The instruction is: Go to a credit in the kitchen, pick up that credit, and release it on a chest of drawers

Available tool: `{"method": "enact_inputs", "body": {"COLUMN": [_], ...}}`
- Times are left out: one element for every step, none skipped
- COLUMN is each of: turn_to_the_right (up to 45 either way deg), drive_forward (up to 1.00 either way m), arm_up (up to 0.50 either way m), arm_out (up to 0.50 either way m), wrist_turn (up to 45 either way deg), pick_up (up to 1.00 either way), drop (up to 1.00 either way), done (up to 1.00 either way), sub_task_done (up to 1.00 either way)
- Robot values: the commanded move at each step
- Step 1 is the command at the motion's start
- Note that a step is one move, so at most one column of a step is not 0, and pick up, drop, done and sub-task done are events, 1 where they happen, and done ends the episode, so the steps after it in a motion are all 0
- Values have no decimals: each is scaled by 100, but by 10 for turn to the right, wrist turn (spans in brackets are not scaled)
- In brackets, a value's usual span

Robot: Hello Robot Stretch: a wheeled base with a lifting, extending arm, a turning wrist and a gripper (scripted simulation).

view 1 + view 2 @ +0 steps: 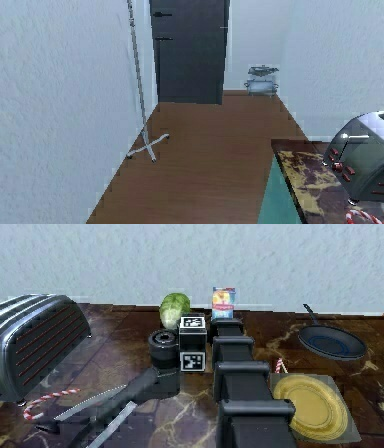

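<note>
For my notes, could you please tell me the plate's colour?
The plate is yellow; arm side view shows it best.

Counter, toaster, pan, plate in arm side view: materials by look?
Counter: polished dark stone, probably marble; pale veins, sheen.
Toaster: likely brushed grey metal; ribbed side catches light.
Pan: dark matte coated metal, seemingly.
Plate: yellow, glossy; ceramic or plastic, unclear.

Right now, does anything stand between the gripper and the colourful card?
Nothing visible blocks it. The colourful card stands just past the end of the arm; the lettuce sits beside it, the frying pan farther off. The gripper points away, toward the toaster.
</note>
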Motion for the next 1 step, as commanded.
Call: {"method": "enact_inputs", "body": {"turn_to_the_right": [0], "drive_forward": [0], "arm_up": [0], "arm_out": [0], "wrist_turn": [-210], "pick_up": [0], "drop": [0], "done": [0], "sub_task_done": [0]}}
